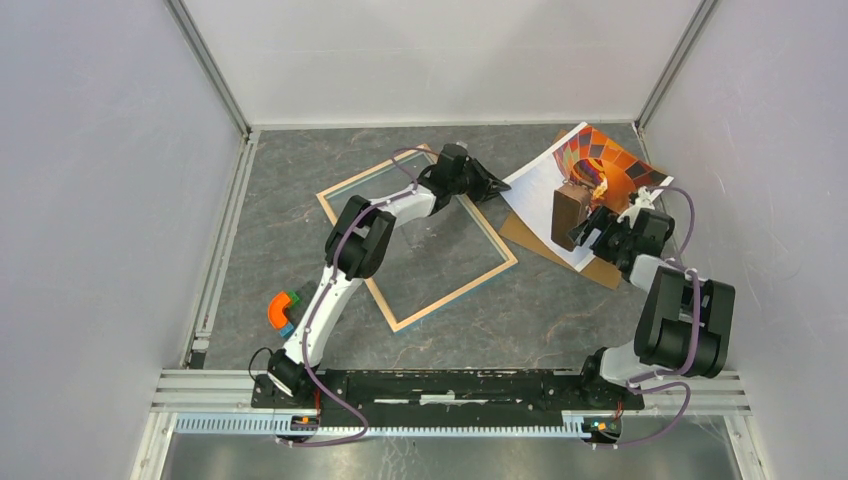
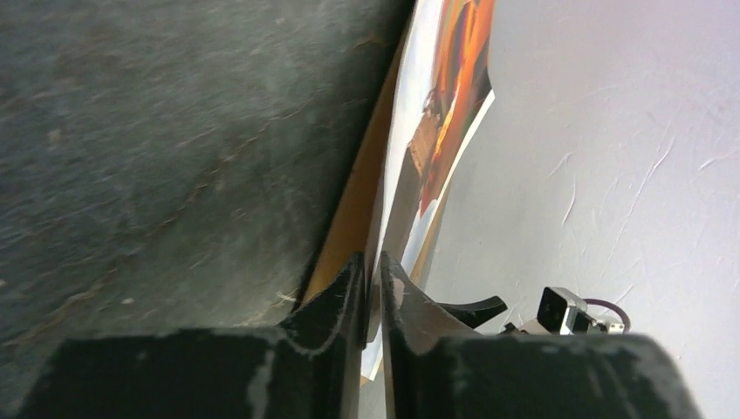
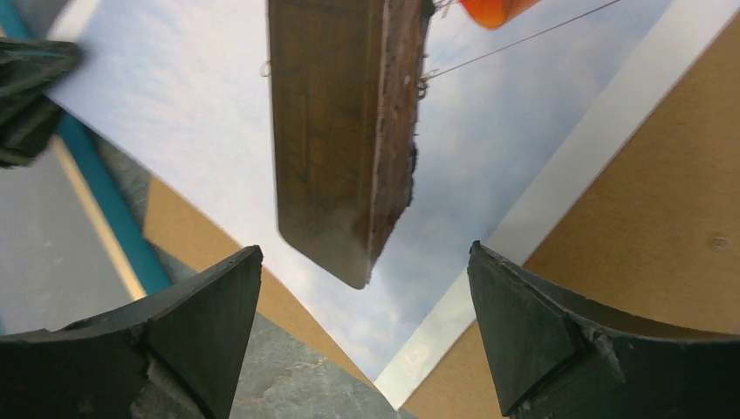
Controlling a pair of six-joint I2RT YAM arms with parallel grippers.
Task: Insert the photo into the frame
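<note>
left wrist shows left tool [image 2: 372, 264] pinching photo [image 2: 436, 113].

You'll find the frame [image 1: 456, 296] in the middle of the bench [image 1: 560, 320]; right of it, the photo [image 1: 535, 195] lies on the backing board [image 1: 600, 272].

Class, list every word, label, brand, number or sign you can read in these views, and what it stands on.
None can be read. The photo shows only a balloon picture; the frame and the cardboard backing board show no lettering in any view.
</note>
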